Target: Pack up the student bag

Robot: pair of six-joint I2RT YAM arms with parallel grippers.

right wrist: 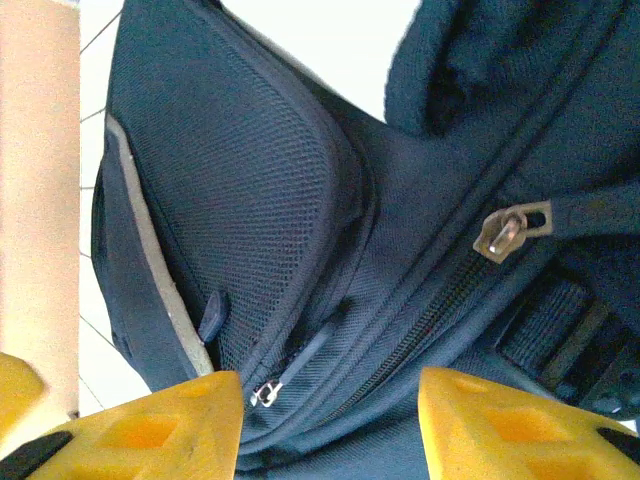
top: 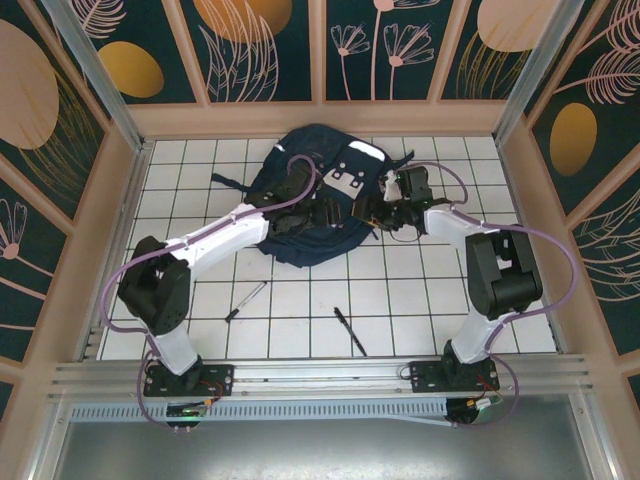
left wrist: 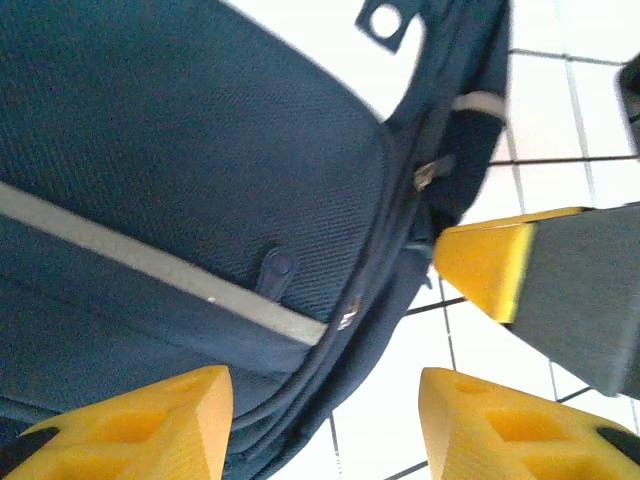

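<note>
Tiled table [top: 300, 320] — student bag [top: 305, 245] under L gripper [left wrist: 322, 388], R gripper [right wrist: 330, 388] — fingers [left wrist: 150, 420] apart, bases in view

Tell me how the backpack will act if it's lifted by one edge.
The student bag will probably sag and fold: it lies flattened, and its woven fabric is creased. It is likely light, since it looks nearly empty. Its loose zipper pull and straps may dangle or snag.

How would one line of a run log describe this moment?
bag: flat on table | left gripper: open, at bag's edge | right gripper: jaws apart over zips, grip unclear | two pens: on table
</note>
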